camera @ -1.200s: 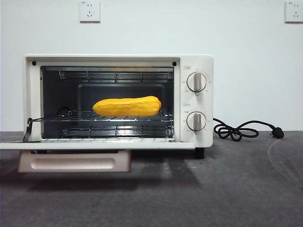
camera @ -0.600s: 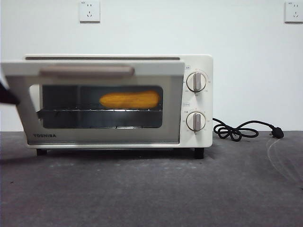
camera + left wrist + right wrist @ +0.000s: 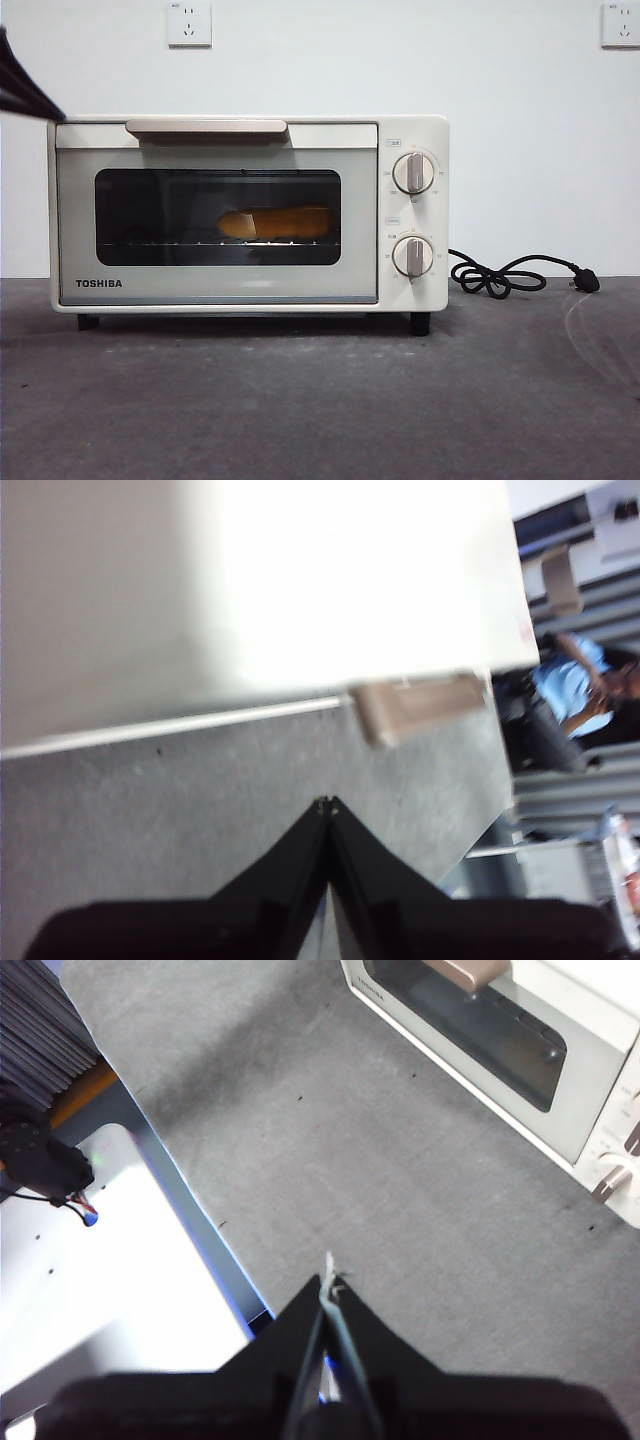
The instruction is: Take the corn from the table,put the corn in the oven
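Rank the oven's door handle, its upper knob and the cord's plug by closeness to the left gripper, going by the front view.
1. Door handle, atop the oven door, nearest the left gripper.
2. Upper knob, on the panel beside the door.
3. Plug, on the table, at the view's opposite edge.

A plain white wall (image 3: 320, 70) carries two white wall sockets (image 3: 190, 24).
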Available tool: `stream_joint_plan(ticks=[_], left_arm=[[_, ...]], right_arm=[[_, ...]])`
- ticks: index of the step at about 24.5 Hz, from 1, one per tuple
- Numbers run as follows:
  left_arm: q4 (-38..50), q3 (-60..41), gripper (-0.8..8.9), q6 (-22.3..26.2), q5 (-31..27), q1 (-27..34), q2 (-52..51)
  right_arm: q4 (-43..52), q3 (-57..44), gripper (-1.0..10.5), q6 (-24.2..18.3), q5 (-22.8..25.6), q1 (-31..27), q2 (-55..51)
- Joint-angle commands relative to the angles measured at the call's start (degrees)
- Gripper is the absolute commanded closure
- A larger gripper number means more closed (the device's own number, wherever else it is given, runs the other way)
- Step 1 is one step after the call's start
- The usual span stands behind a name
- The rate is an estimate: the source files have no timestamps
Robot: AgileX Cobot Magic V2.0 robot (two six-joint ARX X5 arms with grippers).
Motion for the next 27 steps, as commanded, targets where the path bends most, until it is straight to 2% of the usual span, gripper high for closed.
stream_joint_plan(ticks=[1,5,8,10,15,19,24,27], left_arm=[[-4.1,0.1,8.21,6.2,-3.6,-0.7,-5.2],[-6.6,0.1,8.21,6.3,-9.5,-1.4,-14.4],[-6.8,0.1,8.21,3.5,-14.1,-2.2,-21.7],[-6.5,0.1,8.21,1.2,-18.5,-3.1,-26.3],[-5.2,0.1,8.21,-5.5,-28.0,-6.6,-36.2],[-5.2,0.1,8.21,-7.8,-30.1,-8.5,-40.4],[-5.4,0.1,8.18,-8.5,-30.0,-8.9,-42.0],[-7.0,0.1,8.18,-11.2,-29.8,-8.9,-41.9]], right_arm=[[1.2,0.1,9.6,-0.4,1.4,0.0,0.1],[1.5,0.1,9.6,-0.4,7.1,0.0,0.1],[1.5,0.1,9.6,0.0,13.2,0.0,0.1],[1.5,0.1,9.6,0.0,15.0,0.0,0.1],[1.3,0.1,9.6,0.0,15.3,0.0,0.1],[1.2,0.1,9.6,0.0,15.3,0.0,0.1],[1.1,0.1,9.5,0.0,15.3,0.0,0.1],[1.1,0.1,9.5,0.0,15.3,0.0,0.1]])
